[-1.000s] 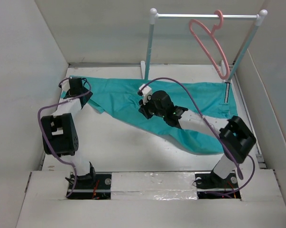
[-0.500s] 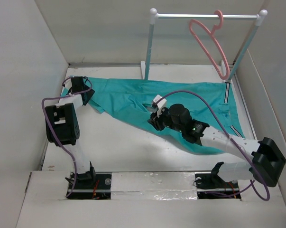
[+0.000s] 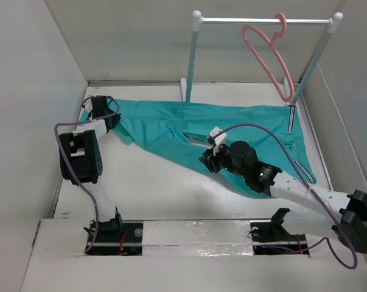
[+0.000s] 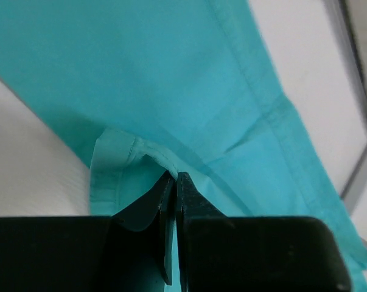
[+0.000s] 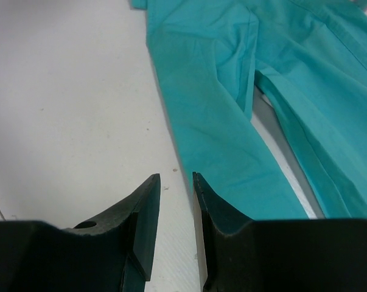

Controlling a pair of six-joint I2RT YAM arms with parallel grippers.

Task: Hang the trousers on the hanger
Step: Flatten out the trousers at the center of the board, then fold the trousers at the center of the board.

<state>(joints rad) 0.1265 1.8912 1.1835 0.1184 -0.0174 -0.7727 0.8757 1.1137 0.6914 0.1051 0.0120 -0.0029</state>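
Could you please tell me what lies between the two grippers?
Top external view: only the trousers, stretching from the left gripper, shut on them, to the open right gripper.

Nothing readable is showing in any view: no text, label, brand, number or sign is appearing on the trousers (image 3: pixel 165 125), on the hanger (image 3: pixel 266 53) or on the bench (image 3: pixel 153 188).

Bare table (image 3: pixel 153 185) open at the near side, trousers (image 3: pixel 159 125) spread across the far half, rail stand (image 3: pixel 192 61) behind
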